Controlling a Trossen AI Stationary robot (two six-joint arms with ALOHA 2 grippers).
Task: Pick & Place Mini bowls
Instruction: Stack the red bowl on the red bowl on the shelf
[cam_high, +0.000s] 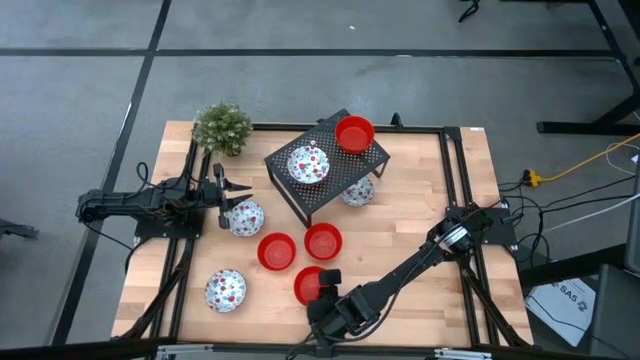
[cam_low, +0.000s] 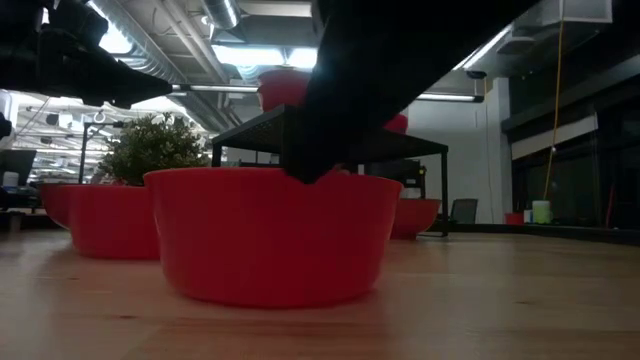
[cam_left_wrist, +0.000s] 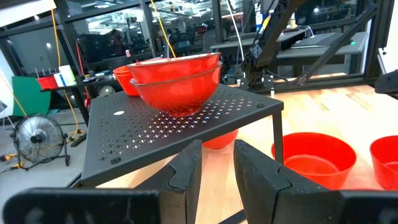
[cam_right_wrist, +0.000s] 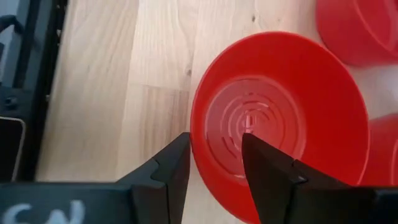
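Mini bowls are spread over the wooden table (cam_high: 420, 250). One plain red bowl (cam_high: 305, 283) (cam_right_wrist: 280, 118) stands upright on its base near the front edge. My right gripper (cam_high: 322, 290) (cam_right_wrist: 214, 146) slants down over that bowl, open. One finger stands outside its near rim (cam_right_wrist: 194, 134) and the other over its hollow, and no touch shows. Two more red bowls (cam_high: 277, 251) (cam_high: 322, 241) stand just behind it. My left gripper (cam_high: 222, 200) (cam_left_wrist: 216, 163) waits open at the table's left, level, beside a speckled bowl (cam_high: 246, 217).
A black perforated rack (cam_high: 325, 165) at the far middle carries a red bowl (cam_high: 354, 133) and a speckled bowl (cam_high: 308, 164), and another speckled bowl (cam_high: 357, 190) sits under it. One speckled bowl (cam_high: 225, 290) lies front left. A green plant (cam_high: 222, 127) stands far left.
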